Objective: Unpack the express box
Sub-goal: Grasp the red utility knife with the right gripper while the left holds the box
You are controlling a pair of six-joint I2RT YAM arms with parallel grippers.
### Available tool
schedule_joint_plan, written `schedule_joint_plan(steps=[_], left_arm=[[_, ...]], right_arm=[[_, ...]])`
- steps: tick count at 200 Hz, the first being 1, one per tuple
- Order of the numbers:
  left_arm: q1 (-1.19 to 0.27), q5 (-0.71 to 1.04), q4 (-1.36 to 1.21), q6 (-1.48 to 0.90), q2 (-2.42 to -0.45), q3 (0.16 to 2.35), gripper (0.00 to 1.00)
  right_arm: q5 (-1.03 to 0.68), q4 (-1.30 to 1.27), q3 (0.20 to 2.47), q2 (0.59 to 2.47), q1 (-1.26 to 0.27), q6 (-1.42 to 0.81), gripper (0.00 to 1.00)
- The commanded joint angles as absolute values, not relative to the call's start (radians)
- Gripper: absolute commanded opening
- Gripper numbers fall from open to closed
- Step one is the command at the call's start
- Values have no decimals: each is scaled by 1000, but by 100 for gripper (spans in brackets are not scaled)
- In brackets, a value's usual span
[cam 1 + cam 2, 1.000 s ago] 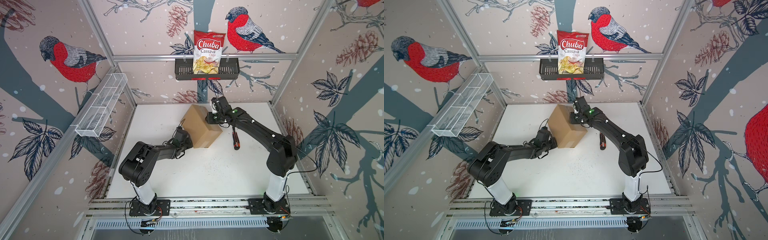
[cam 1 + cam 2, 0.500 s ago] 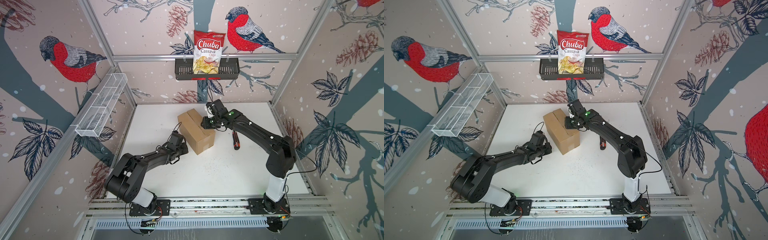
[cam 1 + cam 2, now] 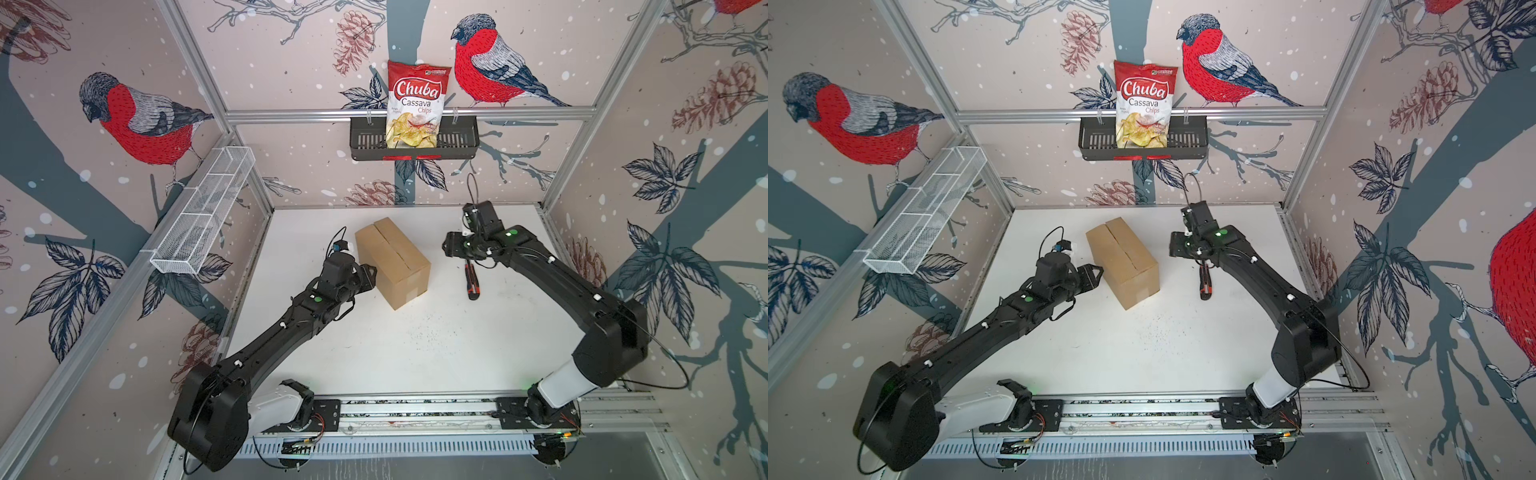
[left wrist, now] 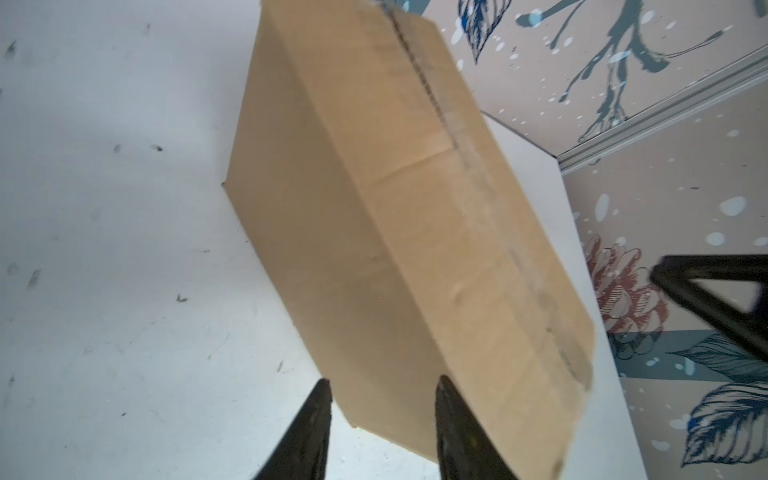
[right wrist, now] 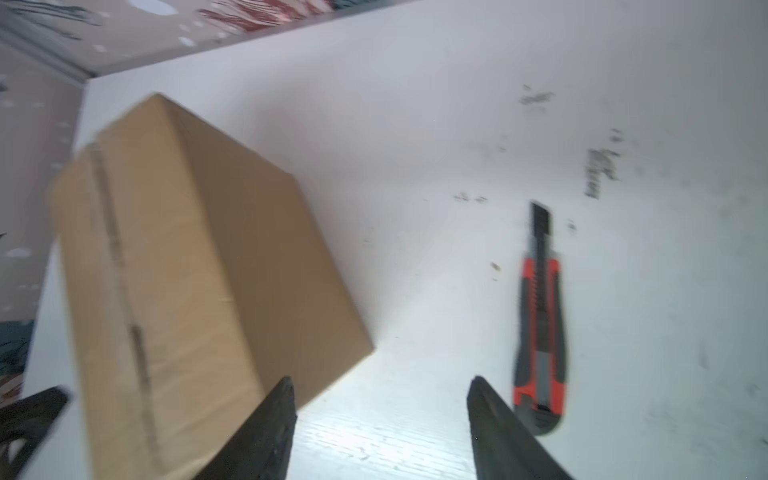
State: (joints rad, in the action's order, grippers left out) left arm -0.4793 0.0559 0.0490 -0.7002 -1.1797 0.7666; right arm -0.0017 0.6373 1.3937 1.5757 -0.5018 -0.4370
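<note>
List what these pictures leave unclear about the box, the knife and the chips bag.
- Contents of the express box: closed flaps hide them in every view.
- Utility knife, whether its blade is out: too small in both top views, blurred in the right wrist view.
- Chips bag, its bottom: behind the black basket wall.

"Chuba Cassava Chips" on bag (image 3: 417, 104)

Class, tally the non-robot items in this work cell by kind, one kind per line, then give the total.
Cardboard express box: 1
Utility knife: 1
Chuba cassava chips bag: 1
Black wall basket: 1
White wire-mesh wall rack: 1
Total: 5
</note>
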Motion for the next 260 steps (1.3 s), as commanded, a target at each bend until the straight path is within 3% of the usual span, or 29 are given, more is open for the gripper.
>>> schedule_joint_plan(steps=[1,71,161,218,260], left_arm=[[-491,77,75,-673,-1176,824,48],[-555,44,82,-645,-1273,1015,50],[-564,49,58,-623,-1360,1091,50],[-565,61,36,-626,-1382,1092,50],[-564,87,37,-617,-1413,1122,50]], right_arm=[[30,617,1302,1540,-438,-403,66],[8,559,1140,1613,-339,-358,72],[-37,492,1133,1782,-333,-351,67],[-5,507,1122,1831,-347,-360,55],[-7,499,1093,1817,-350,-368,29]])
